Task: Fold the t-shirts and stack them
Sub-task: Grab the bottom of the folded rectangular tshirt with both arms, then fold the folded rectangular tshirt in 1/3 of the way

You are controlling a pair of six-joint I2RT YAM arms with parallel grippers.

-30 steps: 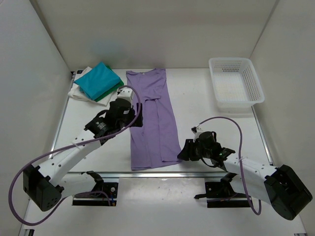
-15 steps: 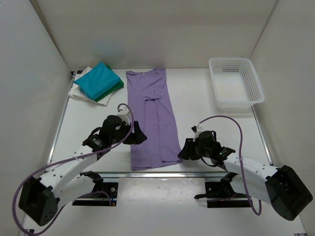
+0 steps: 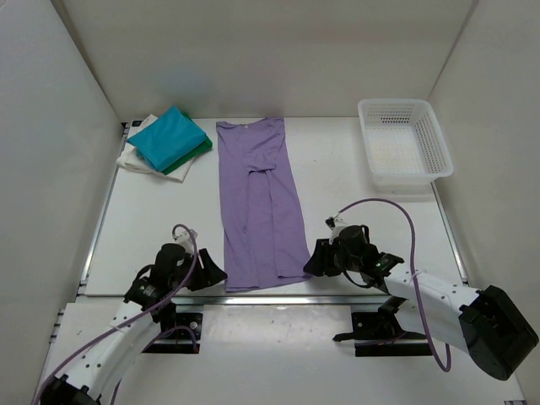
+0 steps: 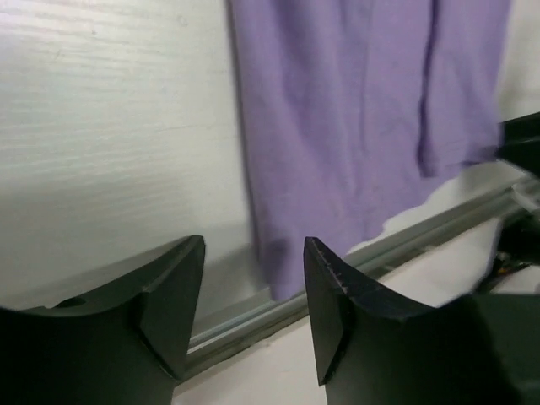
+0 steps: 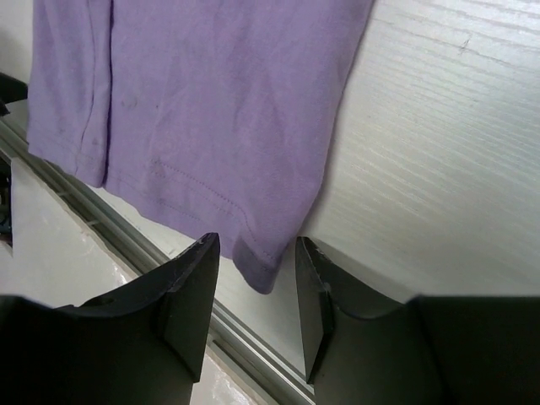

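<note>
A lavender-purple t-shirt (image 3: 260,207), folded lengthwise into a long strip, lies flat on the white table (image 3: 371,215). My left gripper (image 3: 213,272) is open just left of the strip's near left corner. In the left wrist view that t-shirt (image 4: 354,118) has its corner just ahead of the open left gripper (image 4: 253,291). My right gripper (image 3: 310,260) is open at the near right corner. In the right wrist view the t-shirt's hem corner (image 5: 261,270) sits between the tips of the open right gripper (image 5: 253,283), ungripped. Folded teal, dark green and white t-shirts (image 3: 169,139) are stacked back left.
A white lattice basket (image 3: 403,143) stands at the back right of the table. A metal rail (image 3: 278,296) runs along the table's near edge, right under the shirt's hem. White walls close in the left, right and back sides.
My left arm has pulled back from the shirt's middle left edge to its near left corner, and its jaws have narrowed. The right arm has hardly moved. The shirt lies as before.
</note>
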